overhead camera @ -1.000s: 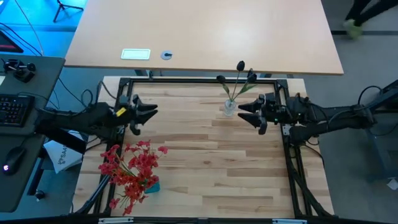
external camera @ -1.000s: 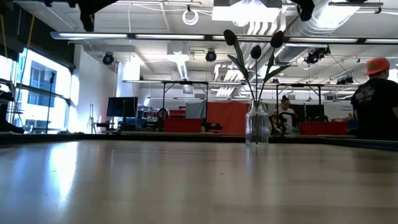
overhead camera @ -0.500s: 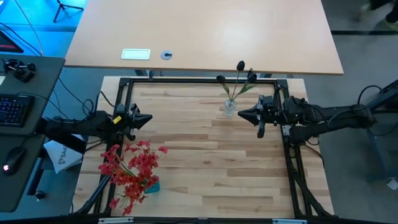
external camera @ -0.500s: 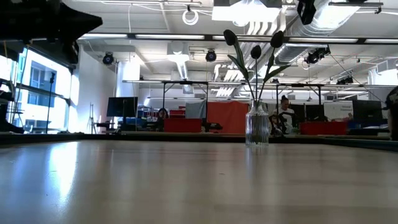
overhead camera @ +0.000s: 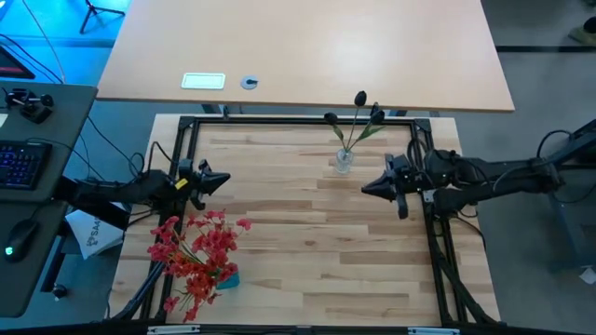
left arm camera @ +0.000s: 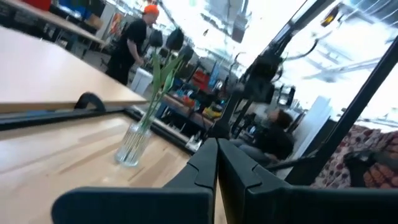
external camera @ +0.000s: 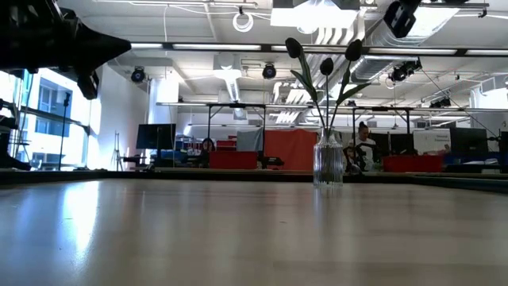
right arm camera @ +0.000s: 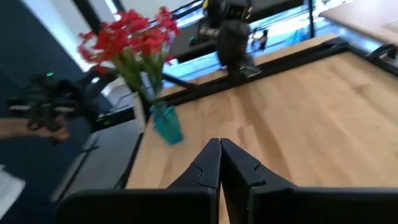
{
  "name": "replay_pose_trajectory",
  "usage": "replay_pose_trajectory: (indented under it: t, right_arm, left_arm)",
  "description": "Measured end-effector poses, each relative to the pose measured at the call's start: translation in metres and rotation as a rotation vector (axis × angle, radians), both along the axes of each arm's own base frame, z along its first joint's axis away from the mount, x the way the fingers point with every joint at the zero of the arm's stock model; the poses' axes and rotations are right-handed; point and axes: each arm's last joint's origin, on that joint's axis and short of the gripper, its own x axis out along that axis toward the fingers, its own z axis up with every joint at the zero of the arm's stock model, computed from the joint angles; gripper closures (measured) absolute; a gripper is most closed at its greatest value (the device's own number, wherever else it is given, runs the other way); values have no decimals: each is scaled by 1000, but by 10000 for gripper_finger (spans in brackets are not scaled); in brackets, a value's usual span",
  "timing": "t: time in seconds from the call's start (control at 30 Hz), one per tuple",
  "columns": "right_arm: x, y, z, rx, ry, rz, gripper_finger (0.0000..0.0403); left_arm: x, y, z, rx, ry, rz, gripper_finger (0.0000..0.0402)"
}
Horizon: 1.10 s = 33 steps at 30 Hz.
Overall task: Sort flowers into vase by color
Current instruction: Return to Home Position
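Where the red flowers (overhead camera: pixel 198 247) stand: bunched in the blue vase (overhead camera: pixel 227 276) near the front left corner of the wooden table (overhead camera: pixel 307 237), their blossoms spreading wide over the vase's mouth.
Red flowers, right wrist view: red flowers (right arm camera: pixel 129 36) with green stems running down into the blue vase (right arm camera: pixel 166 126), upright on the wood.
Dark flowers (overhead camera: pixel 355 128): three dark-budded stems in the clear glass vase (overhead camera: pixel 344 162), which stands by the back rail of the black frame (overhead camera: pixel 279 119), right of the middle.
Dark flowers, low view: dark flowers (external camera: pixel 326 67) rise upright from the clear glass vase (external camera: pixel 328 163) and fan apart at the top.
Dark flowers, left wrist view: dark flowers (left arm camera: pixel 163 57) and clear glass vase (left arm camera: pixel 130 145) show beyond the fingers.
Left gripper (overhead camera: pixel 222 177): above the table's left edge, pointing inward, well apart from both vases.
Left claw: left gripper (left arm camera: pixel 216 144) has its two fingers pressed together, with nothing between them.
Right gripper (overhead camera: pixel 366 189): above the right part of the table, pointing inward, near the clear glass vase but not touching it.
Right claw: right gripper (right arm camera: pixel 219 144) is closed tip to tip and empty.
Background: a person in an orange cap (left arm camera: pixel 133 38) stands in the room beyond the table.
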Motion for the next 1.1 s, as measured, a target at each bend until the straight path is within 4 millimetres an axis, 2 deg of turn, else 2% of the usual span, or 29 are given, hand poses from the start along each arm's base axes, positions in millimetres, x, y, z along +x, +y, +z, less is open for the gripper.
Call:
replay_pose_trajectory:
  t: [0.2, 0.43, 0.63, 0.77, 1.1]
  right_arm:
    - [-24, 1, -36, 25, -8, 42, 402]
    - [-40, 1, -87, -13, -294, 51, 403]
    - [-47, 0, -127, -27, -430, 48, 403]
    - [-47, 0, -136, -114, -370, 72, 403]
    - [-47, 0, -163, -127, -90, 80, 403]
  left_arm:
    - [0, 0, 0, -13, -4, 12, 401]
    - [0, 1, 0, 95, 29, 40, 401]
    - [0, 1, 0, 105, 32, 42, 401]
    - [0, 1, 0, 105, 32, 41, 401]
    - [0, 1, 0, 105, 31, 41, 401]
